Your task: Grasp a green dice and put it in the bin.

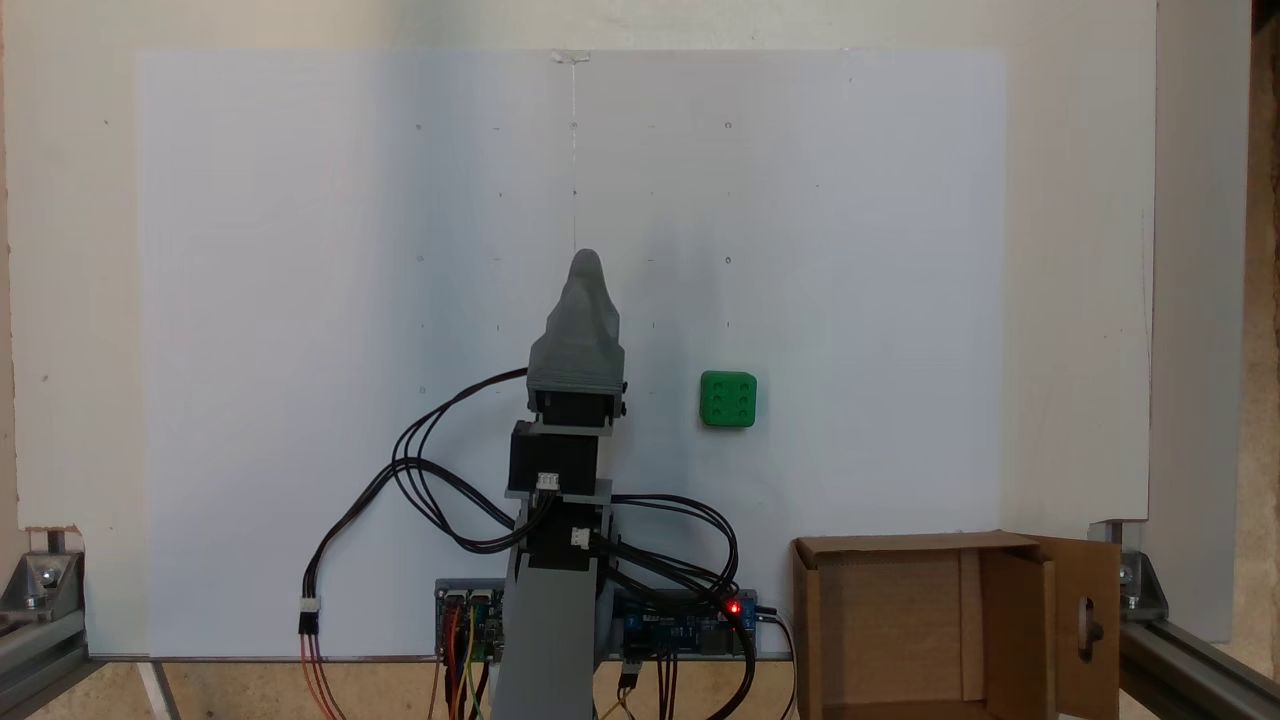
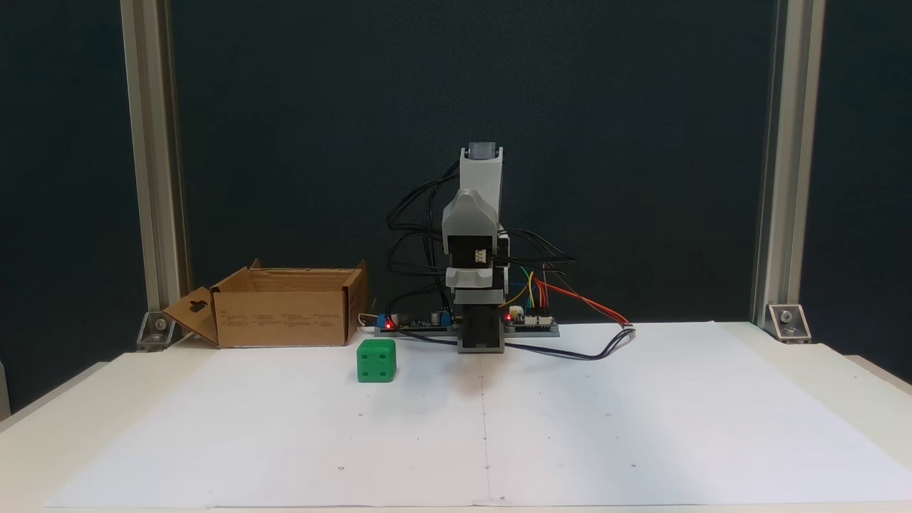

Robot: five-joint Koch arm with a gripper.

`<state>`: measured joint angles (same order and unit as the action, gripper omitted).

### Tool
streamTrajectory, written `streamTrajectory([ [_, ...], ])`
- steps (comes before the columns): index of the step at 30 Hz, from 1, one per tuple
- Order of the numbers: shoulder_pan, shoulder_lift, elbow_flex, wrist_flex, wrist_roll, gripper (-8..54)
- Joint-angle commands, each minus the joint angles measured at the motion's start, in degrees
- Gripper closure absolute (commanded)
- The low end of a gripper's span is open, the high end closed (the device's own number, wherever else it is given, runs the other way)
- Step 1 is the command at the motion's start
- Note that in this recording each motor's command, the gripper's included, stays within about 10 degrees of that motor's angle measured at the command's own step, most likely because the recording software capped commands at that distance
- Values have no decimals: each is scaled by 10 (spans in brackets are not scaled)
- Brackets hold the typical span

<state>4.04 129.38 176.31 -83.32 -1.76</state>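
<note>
The green dice [image 1: 728, 399] lies on the white paper, right of the arm in this fixed view and apart from it; in the other fixed view the dice [image 2: 376, 360] is left of the arm's base. The bin [image 1: 900, 545] is an open brown cardboard box at the table's edge, with a handle hole in one flap, and it also shows as the bin [image 2: 281, 317] behind the dice. My gripper [image 1: 586, 262] is held out in front of the base with one grey tip showing. Head-on, the gripper [image 2: 468, 214] hangs above the paper, and no gap between its jaws can be made out.
Circuit boards [image 1: 690, 625] with red lights and loose cables [image 2: 584, 349] lie around the arm's base. Aluminium frame posts [image 2: 773, 214] stand at the table's corners. White paper [image 1: 300, 350] covers most of the table.
</note>
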Motion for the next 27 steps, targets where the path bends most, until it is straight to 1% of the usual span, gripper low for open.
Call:
streamTrajectory([
  [1, 0, 62, 27, -35, 17, 9],
  [20, -9, 61, 27, -30, 15, 15],
  [24, -24, 62, 18, 27, 14, 13],
  [27, -25, 62, -33, 142, 14, 11],
])
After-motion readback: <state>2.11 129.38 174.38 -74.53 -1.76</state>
